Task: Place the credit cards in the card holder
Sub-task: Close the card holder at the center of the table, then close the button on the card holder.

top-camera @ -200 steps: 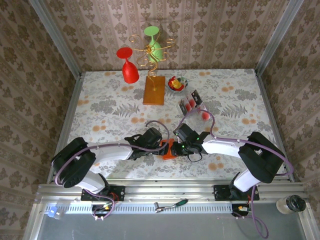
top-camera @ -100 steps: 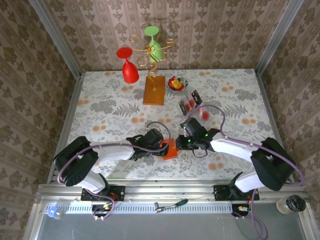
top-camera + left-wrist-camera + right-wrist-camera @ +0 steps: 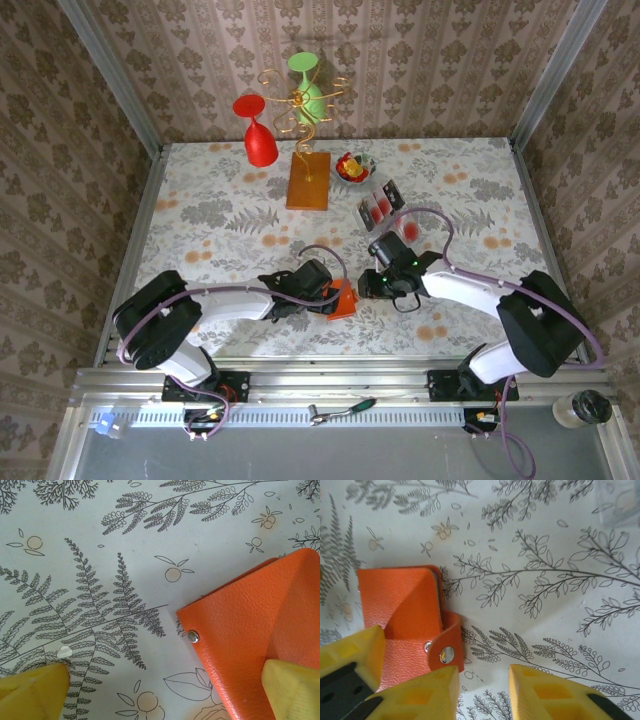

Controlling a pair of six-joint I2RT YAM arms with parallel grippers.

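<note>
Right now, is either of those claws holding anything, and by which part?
Nothing is gripped. The left gripper stands wide open, one finger over the card holder; the right gripper is open beside its snap tab.

One orange leather folding card holder [image 3: 342,297]. Two upturned wine glasses: one red glass [image 3: 259,135], one green glass [image 3: 308,85]. One gold wire stand [image 3: 300,112] on one orange-brown block [image 3: 308,180]. One small bowl [image 3: 354,167] of red and yellow pieces. Several small thin cards [image 3: 378,207] lie clustered, too small to count.
</note>
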